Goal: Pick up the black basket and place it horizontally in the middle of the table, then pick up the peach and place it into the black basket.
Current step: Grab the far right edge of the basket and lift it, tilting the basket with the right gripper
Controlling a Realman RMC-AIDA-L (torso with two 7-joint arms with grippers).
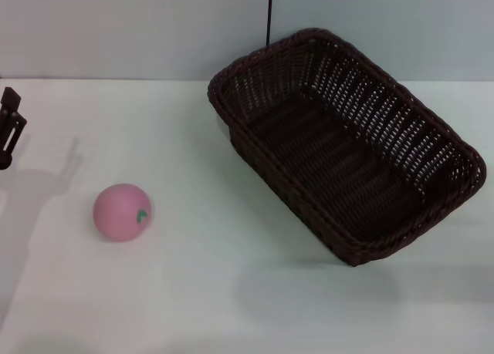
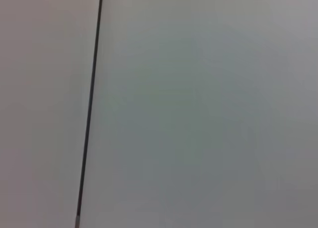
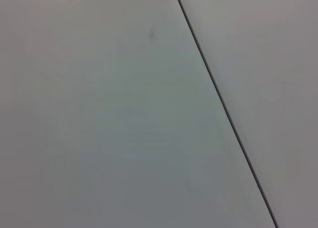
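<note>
The black basket [image 1: 347,142] lies on the white table [image 1: 201,292] at the right, turned diagonally, its open side up and nothing inside it. The pink peach [image 1: 122,211] sits on the table at the left front, its green leaf mark facing right. Part of my left gripper [image 1: 9,126] shows at the far left edge, well behind and to the left of the peach. My right gripper is out of the head view. Both wrist views show only a plain pale wall with a thin dark seam [image 2: 89,109] and none of the task's things.
A pale wall [image 1: 139,30] rises behind the table's far edge, with a thin dark vertical line [image 1: 269,15] above the basket. Bare tabletop lies between the peach and the basket and along the front.
</note>
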